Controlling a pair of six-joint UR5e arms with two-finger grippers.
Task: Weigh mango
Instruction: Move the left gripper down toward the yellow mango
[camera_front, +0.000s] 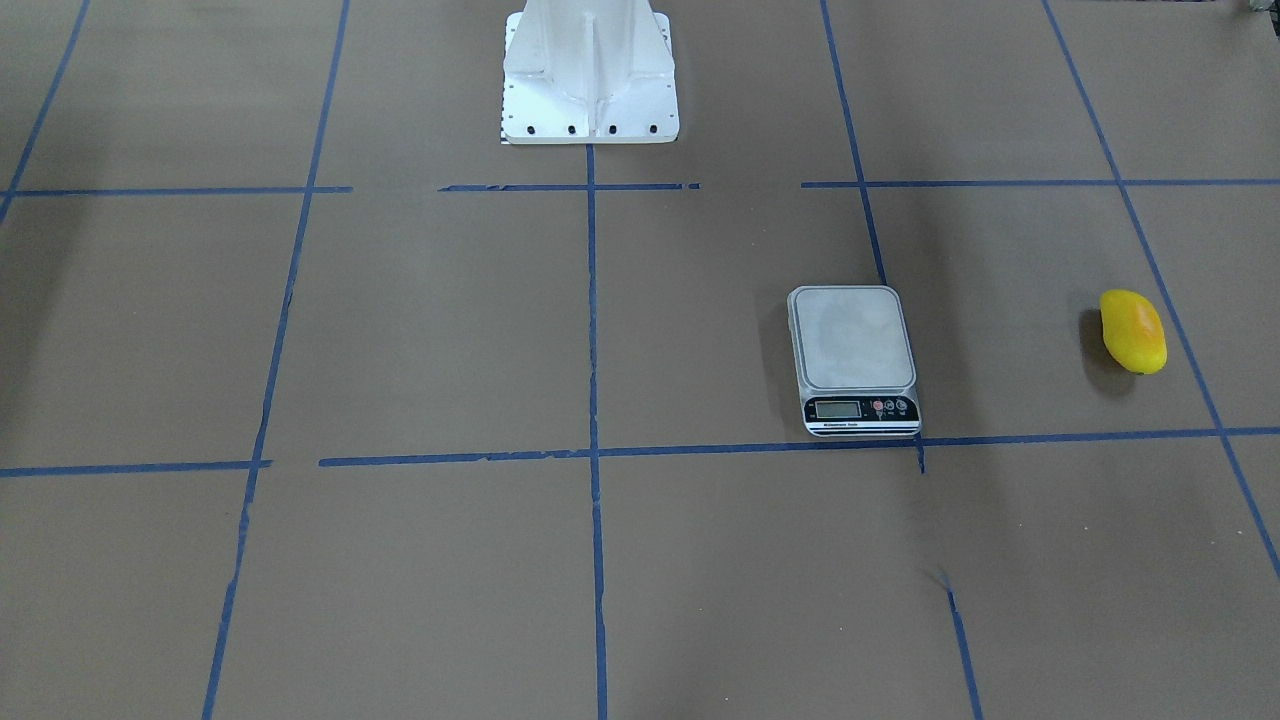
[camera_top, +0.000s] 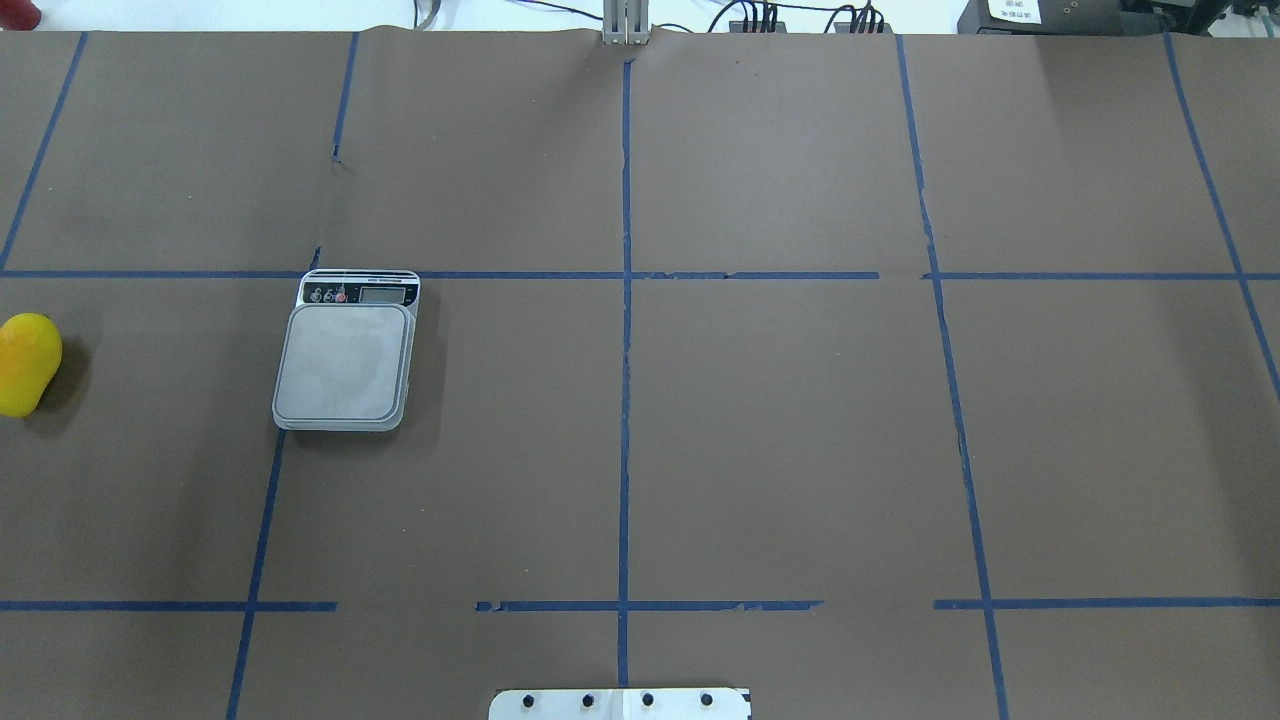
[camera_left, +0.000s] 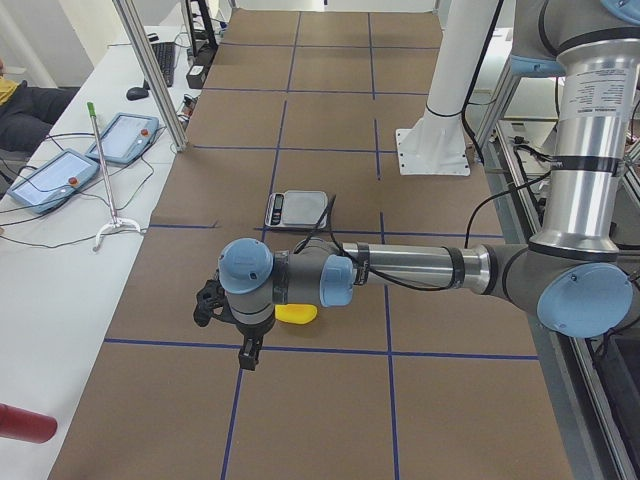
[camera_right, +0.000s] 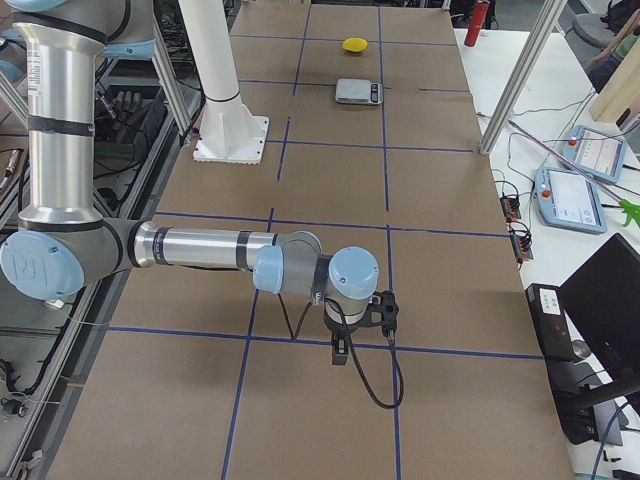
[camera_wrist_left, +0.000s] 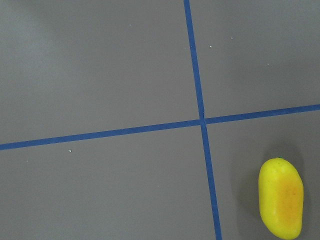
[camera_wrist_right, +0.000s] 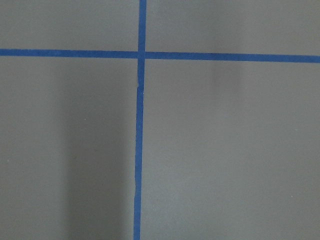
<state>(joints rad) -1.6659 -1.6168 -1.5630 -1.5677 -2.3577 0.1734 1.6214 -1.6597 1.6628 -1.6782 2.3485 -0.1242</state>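
Left gripper (camera_left: 247, 353) hangs from the near arm, above the brown table (camera_top: 780, 450), and it appears to point down. Only the side view catches it, so I cannot tell how wide its jaws stand. It has not got the fruit. The mango (camera_wrist_left: 281, 197) lies on its side on the paper, out at the robot's left end of the table, just beside a line of blue tape (camera_wrist_left: 197, 80). The left wrist camera looks straight down on a tape crossing with the mango off in one corner. So I'd say this gripper is near the fruit but not yet squarely over it.

The right gripper (camera_right: 338, 352) is at the opposite end of the table, far from everything, over bare paper and another tape crossing. Again I cannot tell whether it is open or closed, and nothing of the task lies under it.

The scale (camera_front: 852, 340) sits between the mango and the table's middle, well apart from the fruit. Its silver platform is bare and its display faces away from the robot. The reading is too small to make out.

As I judge it, the weighing has hardly begun. No grasp has been made. The left arm has yet to centre over the mango, come down and close on it. After that the fruit has to be carried across, set on the platform and let go.
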